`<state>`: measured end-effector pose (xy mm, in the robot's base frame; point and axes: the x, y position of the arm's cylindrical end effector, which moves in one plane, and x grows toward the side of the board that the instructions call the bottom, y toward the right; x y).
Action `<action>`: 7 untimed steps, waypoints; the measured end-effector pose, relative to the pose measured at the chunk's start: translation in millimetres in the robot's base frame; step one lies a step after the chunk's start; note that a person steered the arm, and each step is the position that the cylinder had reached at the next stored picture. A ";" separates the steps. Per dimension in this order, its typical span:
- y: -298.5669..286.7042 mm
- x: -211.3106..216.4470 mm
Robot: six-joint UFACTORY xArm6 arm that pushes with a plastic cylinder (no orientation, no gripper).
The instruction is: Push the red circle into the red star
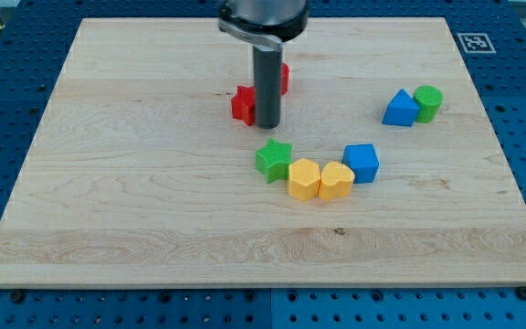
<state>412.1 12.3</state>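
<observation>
Two red blocks lie near the top middle of the wooden board (135,201). One red block (242,104) sits just left of my rod and looks star-like. The other red block (284,79) peeks out at the rod's upper right, mostly hidden, so I cannot tell its shape. My tip (268,125) rests on the board between them, touching or nearly touching the left red block's right side. The two red blocks are apart, with the rod between them.
A green star (273,159), a yellow hexagon (304,178), a yellow heart (336,180) and a blue cube (362,163) form an arc below my tip. A blue triangle (399,108) and a green circle (427,101) sit together at the right.
</observation>
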 end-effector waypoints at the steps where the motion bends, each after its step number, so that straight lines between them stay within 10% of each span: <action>1: 15.9 -8.6; 5: 46.0 -104.9; 7: 12.2 -75.1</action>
